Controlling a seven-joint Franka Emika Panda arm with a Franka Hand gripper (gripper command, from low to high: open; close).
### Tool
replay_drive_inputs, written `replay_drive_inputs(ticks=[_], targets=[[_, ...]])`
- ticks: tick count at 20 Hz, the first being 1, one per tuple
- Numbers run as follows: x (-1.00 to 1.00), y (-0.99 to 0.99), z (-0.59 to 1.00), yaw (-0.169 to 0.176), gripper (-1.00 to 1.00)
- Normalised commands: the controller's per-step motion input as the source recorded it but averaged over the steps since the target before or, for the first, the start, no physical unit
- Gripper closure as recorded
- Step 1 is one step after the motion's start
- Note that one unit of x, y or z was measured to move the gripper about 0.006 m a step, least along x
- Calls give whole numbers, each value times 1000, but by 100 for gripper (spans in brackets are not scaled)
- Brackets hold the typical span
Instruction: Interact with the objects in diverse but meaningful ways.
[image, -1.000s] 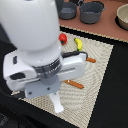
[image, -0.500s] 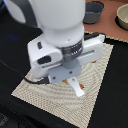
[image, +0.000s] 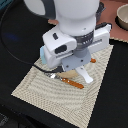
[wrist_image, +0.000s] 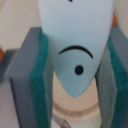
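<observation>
In the wrist view a pale blue-white toy fish, marked with a dark arc and a dot, fills the gap between the teal pads (wrist_image: 41, 75) of my gripper (wrist_image: 75, 107), which is shut on it. Beneath the fingertips lies a pale round shape that I cannot identify. In the exterior view the gripper (image: 80, 72) hangs low over a beige woven mat (image: 45, 92), and the held fish's white end (image: 87, 77) points at the mat. An orange-handled utensil (image: 70, 81) lies on the mat just beside the fingers. The arm hides the other objects.
A tan bowl (image: 122, 15) stands at the exterior view's far right on a reddish surface. A black cable (image: 15, 50) curves across the dark table on the exterior view's left. A small orange bit (image: 92, 61) shows behind the hand.
The arm has moved steadily toward the exterior view's right across the mat. The red and yellow items seen earlier behind it are now covered by the arm.
</observation>
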Motion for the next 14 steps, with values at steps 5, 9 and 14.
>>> replay_drive_inputs(ticks=[5, 9, 14], targets=[[-626, 751, 80, 54, 100], [-646, 799, 170, 38, 100], [-639, 834, 232, 30, 100]])
